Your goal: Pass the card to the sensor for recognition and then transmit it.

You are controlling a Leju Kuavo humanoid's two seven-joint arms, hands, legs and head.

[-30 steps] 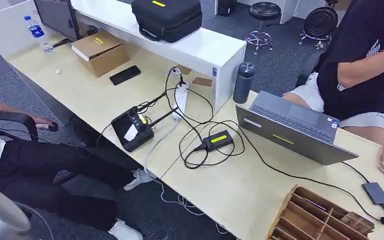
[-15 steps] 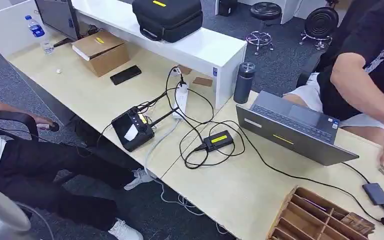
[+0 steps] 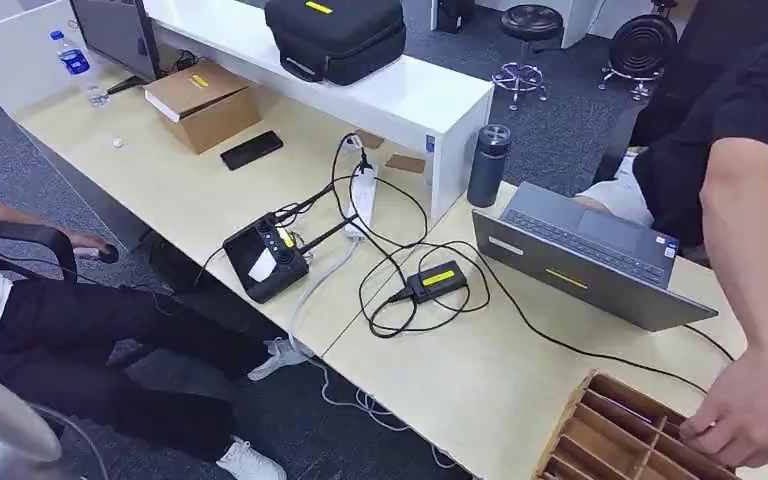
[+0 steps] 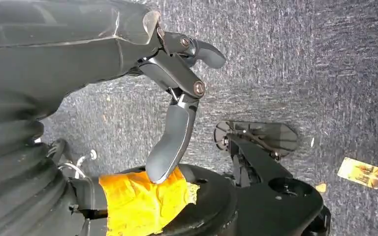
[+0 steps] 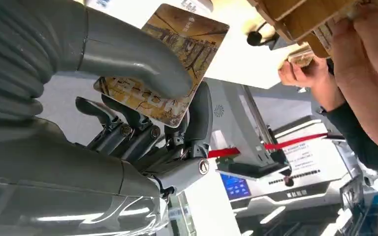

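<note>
In the right wrist view a brown and gold patterned card [image 5: 179,61] is pinched between the thumb and the dark fingers of my right hand [image 5: 142,132]. It is held up close to the edge of the pale table [image 5: 236,59]. My left hand [image 4: 177,98] hangs over grey carpet with its fingers apart and nothing in it. A second patterned card [image 4: 362,172] lies on the carpet, away from that hand. In the head view a person's forearm covers the spot at the table's right where a small grey cabled box stood.
A person's hand [image 3: 750,420] reaches into the wooden divider box [image 3: 610,440] at the table's near right corner. An open laptop [image 3: 590,260], a tangle of black cables [image 3: 410,280], a black controller [image 3: 265,260] and a dark flask [image 3: 487,165] occupy the table. Another person [image 3: 20,310] sits at left.
The person's arm has swung from the table's right edge down to the wooden divider box, covering the small grey box. The table things have not moved.
</note>
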